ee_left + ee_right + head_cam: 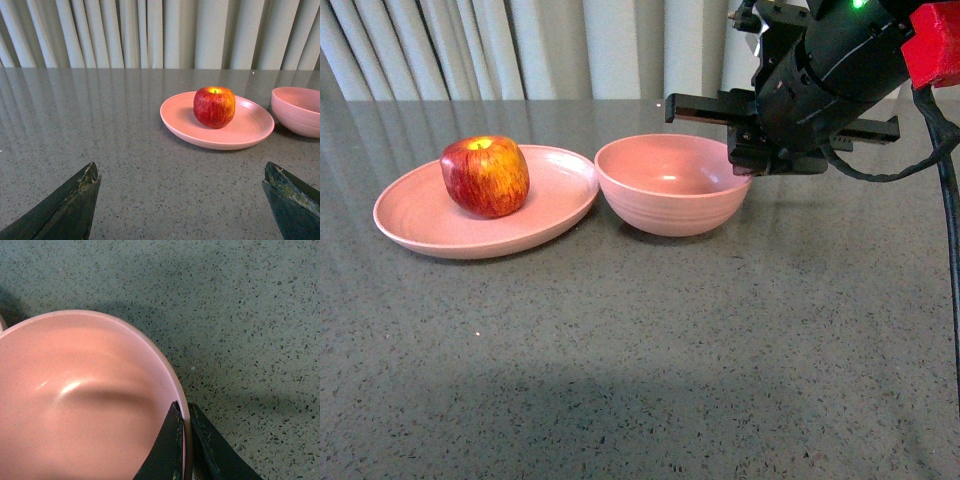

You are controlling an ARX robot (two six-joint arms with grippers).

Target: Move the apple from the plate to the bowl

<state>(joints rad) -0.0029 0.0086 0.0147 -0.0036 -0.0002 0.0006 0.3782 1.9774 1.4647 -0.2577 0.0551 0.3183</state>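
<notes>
The red apple (pixel 485 176) (pixel 214 107) with yellow streaks stands on the shallow pink plate (pixel 545 205) (pixel 250 127) at the left. The deep pink bowl (pixel 660 190) (pixel 297 110) (pixel 75 405) sits just right of the plate and holds nothing. My right gripper (pixel 745 158) (pixel 186 412) is shut on the bowl's right rim, one finger inside the wall and one outside. My left gripper (pixel 182 172) is open, low over the bare table well short of the plate, nothing between its fingers; it does not show in the front view.
A grey speckled table (pixel 640 350) carries everything. Pale pleated curtains (pixel 520 45) hang behind the far edge. The right arm's black cable (pixel 945 200) runs down at the right edge of the front view.
</notes>
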